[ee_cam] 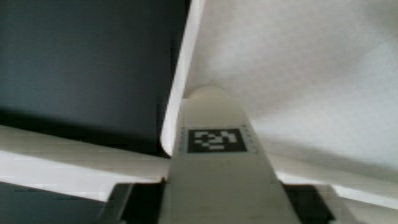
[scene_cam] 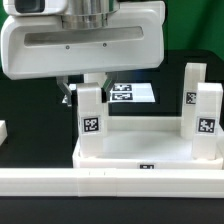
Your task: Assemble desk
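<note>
The white tray-like tabletop [scene_cam: 140, 150] lies at the right front of the dark table. A white square leg [scene_cam: 90, 118] with a tag stands upright at its corner on the exterior view's left. My gripper [scene_cam: 87, 95] comes down over this leg, with its fingers [scene_cam: 68, 97] on either side of the leg's top. In the wrist view the tagged leg [ee_cam: 217, 140] fills the gap of the gripper [ee_cam: 221, 205], and both dark fingers [ee_cam: 139, 200] lie against its sides. The tabletop's rim [ee_cam: 302, 80] shows beyond it. Two more legs [scene_cam: 195, 92] [scene_cam: 207, 118] stand upright at the tabletop's right end.
The marker board [scene_cam: 132, 93] lies flat behind the tabletop. A long white border rail [scene_cam: 110, 182] runs along the front edge. A small white piece [scene_cam: 3, 130] shows at the far left edge.
</note>
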`<state>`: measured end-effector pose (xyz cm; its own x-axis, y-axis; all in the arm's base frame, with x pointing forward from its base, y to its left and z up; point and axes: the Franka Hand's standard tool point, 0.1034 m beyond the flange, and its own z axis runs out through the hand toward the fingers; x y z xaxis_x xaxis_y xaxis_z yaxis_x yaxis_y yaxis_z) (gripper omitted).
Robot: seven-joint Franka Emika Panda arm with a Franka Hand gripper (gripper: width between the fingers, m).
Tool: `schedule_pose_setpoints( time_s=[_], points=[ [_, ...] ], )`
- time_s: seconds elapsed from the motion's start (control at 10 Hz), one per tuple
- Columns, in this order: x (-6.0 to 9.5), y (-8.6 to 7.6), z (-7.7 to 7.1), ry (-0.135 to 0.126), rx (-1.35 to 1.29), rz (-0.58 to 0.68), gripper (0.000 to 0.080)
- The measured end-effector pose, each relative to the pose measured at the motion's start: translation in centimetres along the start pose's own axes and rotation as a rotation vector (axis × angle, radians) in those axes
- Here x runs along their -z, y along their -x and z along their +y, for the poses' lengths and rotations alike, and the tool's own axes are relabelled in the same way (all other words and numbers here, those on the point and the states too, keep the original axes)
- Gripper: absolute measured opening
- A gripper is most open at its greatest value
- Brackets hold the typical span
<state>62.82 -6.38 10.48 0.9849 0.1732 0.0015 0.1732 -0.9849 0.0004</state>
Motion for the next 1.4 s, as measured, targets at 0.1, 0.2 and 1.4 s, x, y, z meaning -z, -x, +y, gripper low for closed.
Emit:
schedule_pose_setpoints(
  time_s=[0.1, 0.2, 1.4],
  points=[
    [-0.01, 0.0, -0.03, -0.003, -0.111, 0.001, 0.0288],
    [-0.02, 0.02, 0.0, -0.009, -0.221, 0.003, 0.0288],
    [0.37, 0.73, 0.24, -0.019, -0.72, -0.001, 0.0627]
  ],
)
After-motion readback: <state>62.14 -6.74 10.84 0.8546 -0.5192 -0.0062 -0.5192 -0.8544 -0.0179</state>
